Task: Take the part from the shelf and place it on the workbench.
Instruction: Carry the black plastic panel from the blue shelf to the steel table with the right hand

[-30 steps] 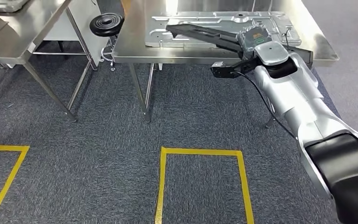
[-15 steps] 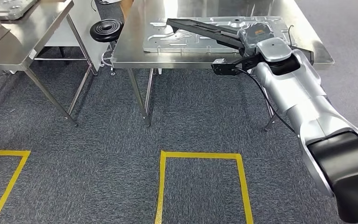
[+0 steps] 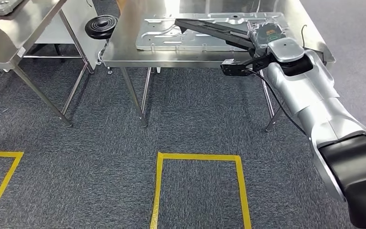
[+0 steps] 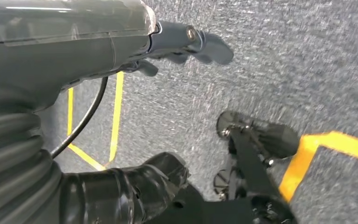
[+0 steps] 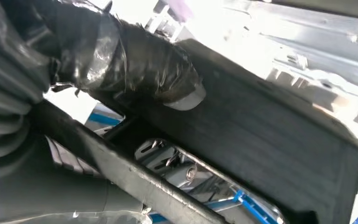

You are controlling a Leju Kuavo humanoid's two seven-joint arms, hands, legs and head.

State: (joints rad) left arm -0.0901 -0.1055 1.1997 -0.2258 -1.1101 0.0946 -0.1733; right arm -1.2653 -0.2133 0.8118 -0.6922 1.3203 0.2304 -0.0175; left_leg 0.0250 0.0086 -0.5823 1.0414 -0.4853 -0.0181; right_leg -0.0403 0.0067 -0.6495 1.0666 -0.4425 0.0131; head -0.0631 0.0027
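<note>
A long black part (image 3: 209,31) slants above the steel workbench (image 3: 124,52), over a flat silver plate (image 3: 162,40) lying there. My right hand (image 3: 265,34) grips the part's near end at the bench's right side. In the right wrist view my thumb (image 5: 140,65) presses on the ribbed black part (image 5: 270,140), with the bright plate behind it. My left hand (image 4: 74,46) hangs over the carpet, fingers (image 4: 200,42) spread from the thumb, holding nothing.
A black round stool (image 3: 101,25) stands between the workbench and a second steel table (image 3: 9,38) at the left. Yellow tape boxes (image 3: 198,157) mark the grey carpet in front. The bench legs (image 3: 133,95) stand ahead of the tape.
The whole picture has shifted as the camera moved. My right hand still grips the part, which now sits a little higher and further across the plate.
</note>
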